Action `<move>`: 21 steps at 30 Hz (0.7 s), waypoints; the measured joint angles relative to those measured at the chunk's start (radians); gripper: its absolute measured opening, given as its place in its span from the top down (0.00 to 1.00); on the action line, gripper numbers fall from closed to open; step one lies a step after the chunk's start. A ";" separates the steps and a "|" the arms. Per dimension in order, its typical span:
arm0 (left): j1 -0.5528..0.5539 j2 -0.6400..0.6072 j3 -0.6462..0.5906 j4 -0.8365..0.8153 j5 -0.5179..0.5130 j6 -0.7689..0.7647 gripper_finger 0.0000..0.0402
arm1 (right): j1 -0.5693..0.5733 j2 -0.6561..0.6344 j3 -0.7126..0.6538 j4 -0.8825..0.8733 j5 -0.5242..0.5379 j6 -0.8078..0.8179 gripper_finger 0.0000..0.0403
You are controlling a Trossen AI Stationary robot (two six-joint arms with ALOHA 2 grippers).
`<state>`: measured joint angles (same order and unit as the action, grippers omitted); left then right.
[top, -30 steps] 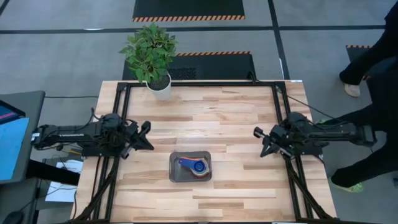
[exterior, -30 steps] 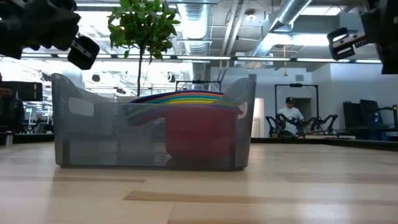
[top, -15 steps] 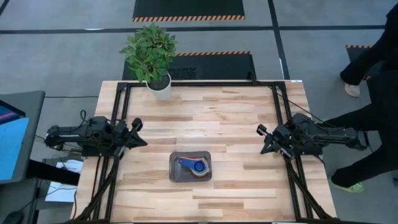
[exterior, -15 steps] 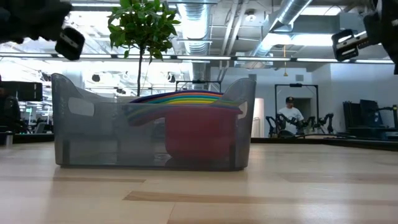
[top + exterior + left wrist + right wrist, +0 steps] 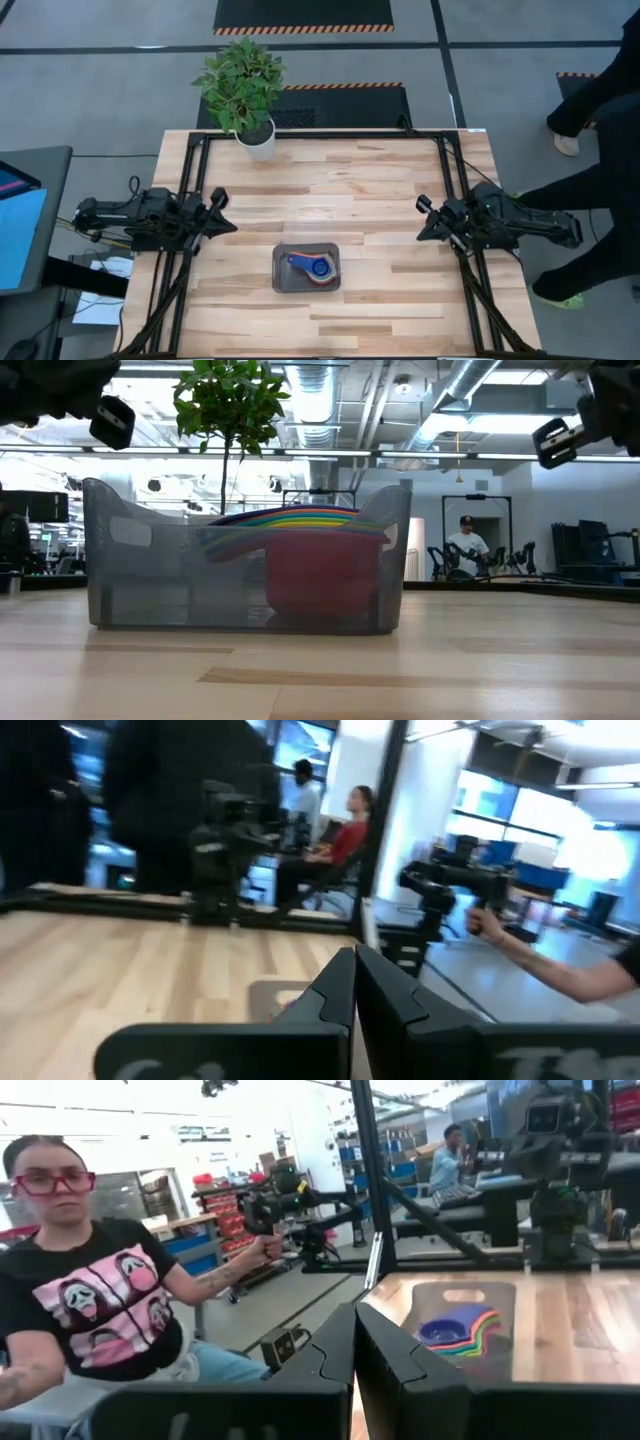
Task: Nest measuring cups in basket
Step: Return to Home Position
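Left gripper (image 5: pixel 222 212): closed, fingers pressed together, nothing held. We see it raised over the left edge of the table (image 5: pixel 340 190), well apart from the basket (image 5: pixel 278 268). Right gripper (image 5: pixel 424 220): also closed and empty, raised over the right edge. The basket sits near the table's front, between both arms. Measuring cups (image 5: pixel 315 267) are nested inside in one stack, red lowest, dark blue on top. Potted plant (image 5: pixel 257 143) at back-left corner. Person (image 5: pixel 610 200) stands beyond the right edge.
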<state>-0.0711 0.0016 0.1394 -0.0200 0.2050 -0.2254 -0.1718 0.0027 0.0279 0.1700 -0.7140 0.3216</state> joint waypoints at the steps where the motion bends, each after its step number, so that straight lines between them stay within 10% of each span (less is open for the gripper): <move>1: 0.000 0.000 0.000 0.001 -0.026 0.004 1.00 | 0.002 -0.001 0.001 -0.003 0.003 0.008 0.92; 6: 0.001 0.002 0.000 -0.001 -0.210 0.003 1.00 | 0.006 0.000 -0.005 -0.072 0.092 0.021 0.91; 21: 0.001 0.001 -0.127 0.094 -0.175 -0.008 1.00 | 0.009 -0.001 -0.002 -0.065 0.085 0.007 0.92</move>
<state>-0.0700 0.0029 0.0128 0.0745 0.0299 -0.2337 -0.1632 0.0021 0.0261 0.1052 -0.6289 0.3282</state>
